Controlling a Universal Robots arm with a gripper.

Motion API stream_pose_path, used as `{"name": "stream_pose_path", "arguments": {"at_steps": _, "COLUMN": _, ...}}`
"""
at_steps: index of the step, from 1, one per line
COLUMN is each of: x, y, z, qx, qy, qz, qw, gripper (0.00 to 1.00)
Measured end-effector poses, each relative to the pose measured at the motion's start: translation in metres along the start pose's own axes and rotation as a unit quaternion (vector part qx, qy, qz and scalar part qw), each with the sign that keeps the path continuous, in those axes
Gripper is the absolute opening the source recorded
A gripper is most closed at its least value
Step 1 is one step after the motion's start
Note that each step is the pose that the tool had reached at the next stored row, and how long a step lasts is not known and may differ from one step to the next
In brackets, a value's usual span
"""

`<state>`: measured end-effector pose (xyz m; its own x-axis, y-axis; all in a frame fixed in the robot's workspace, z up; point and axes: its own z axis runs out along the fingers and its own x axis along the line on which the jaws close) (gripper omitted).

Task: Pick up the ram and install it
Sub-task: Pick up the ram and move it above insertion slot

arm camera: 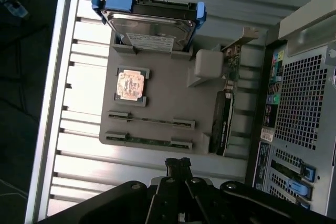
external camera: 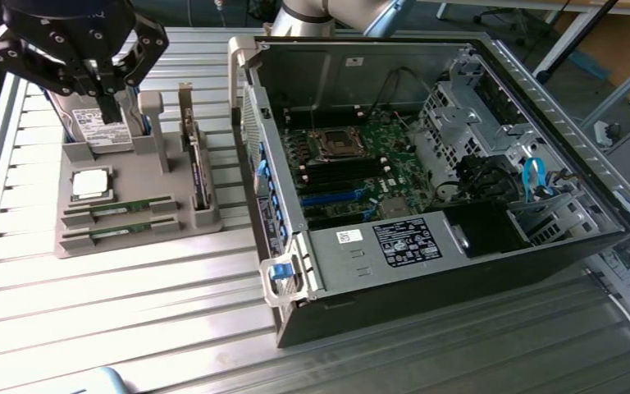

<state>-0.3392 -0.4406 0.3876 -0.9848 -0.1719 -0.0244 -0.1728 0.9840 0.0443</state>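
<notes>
Two ram sticks sit on edge in the slots of a grey parts holder on the slatted table, at the exterior view's left. In the wrist view the same ram sticks lie just beyond the fingertips. My gripper hangs above the holder, shut and holding nothing, clear of both sticks. In the exterior view it overlaps the hard drive end of the holder.
The holder also carries a hard drive in a blue bracket, a square processor and a wider card with a metal bracket. An open computer case lies at the exterior view's right, its motherboard exposed.
</notes>
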Motion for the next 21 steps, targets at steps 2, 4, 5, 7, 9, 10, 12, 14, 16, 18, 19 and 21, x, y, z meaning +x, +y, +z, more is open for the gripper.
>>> {"name": "stream_pose_path", "arguments": {"at_steps": 2, "x": 0.0000, "y": 0.0000, "z": 0.0000, "qx": -0.0003, "qy": 0.0005, "qz": -0.013, "qw": 0.9999, "gripper": 0.11}}
{"name": "stream_pose_path", "arguments": {"at_steps": 4, "x": 0.0000, "y": 0.0000, "z": 0.0000, "qx": -0.0007, "qy": 0.0013, "qz": -0.030, "qw": 0.9995, "gripper": 0.11}}
{"name": "stream_pose_path", "arguments": {"at_steps": 5, "x": 0.0000, "y": 0.0000, "z": 0.0000, "qx": -0.0010, "qy": 0.0018, "qz": -0.041, "qw": 0.9992, "gripper": 0.11}}
{"name": "stream_pose_path", "arguments": {"at_steps": 7, "x": 0.0000, "y": 0.0000, "z": 0.0000, "qx": -0.0015, "qy": 0.0026, "qz": -0.059, "qw": 0.9983, "gripper": 0.11}}
{"name": "stream_pose_path", "arguments": {"at_steps": 9, "x": 0.0000, "y": 0.0000, "z": 0.0000, "qx": -0.0017, "qy": 0.0030, "qz": -0.068, "qw": 0.9977, "gripper": 0.11}}
{"name": "stream_pose_path", "arguments": {"at_steps": 10, "x": 0.0000, "y": 0.0000, "z": 0.0000, "qx": -0.0018, "qy": 0.0032, "qz": -0.073, "qw": 0.9973, "gripper": 0.11}}
{"name": "stream_pose_path", "arguments": {"at_steps": 12, "x": 0.0000, "y": 0.0000, "z": 0.0000, "qx": -0.0020, "qy": 0.0037, "qz": -0.084, "qw": 0.9965, "gripper": 0.11}}
{"name": "stream_pose_path", "arguments": {"at_steps": 14, "x": 0.0000, "y": 0.0000, "z": 0.0000, "qx": -0.0022, "qy": 0.0041, "qz": -0.092, "qw": 0.9957, "gripper": 0.11}}
{"name": "stream_pose_path", "arguments": {"at_steps": 16, "x": 0.0000, "y": 0.0000, "z": 0.0000, "qx": -0.0025, "qy": 0.0045, "qz": -0.103, "qw": 0.9947, "gripper": 0.11}}
{"name": "stream_pose_path", "arguments": {"at_steps": 18, "x": 0.0000, "y": 0.0000, "z": 0.0000, "qx": -0.0027, "qy": 0.0049, "qz": -0.111, "qw": 0.9938, "gripper": 0.11}}
{"name": "stream_pose_path", "arguments": {"at_steps": 19, "x": 0.0000, "y": 0.0000, "z": 0.0000, "qx": -0.0028, "qy": 0.0051, "qz": -0.115, "qw": 0.9933, "gripper": 0.11}}
{"name": "stream_pose_path", "arguments": {"at_steps": 21, "x": 0.0000, "y": 0.0000, "z": 0.0000, "qx": -0.0029, "qy": 0.0054, "qz": -0.122, "qw": 0.9925, "gripper": 0.11}}
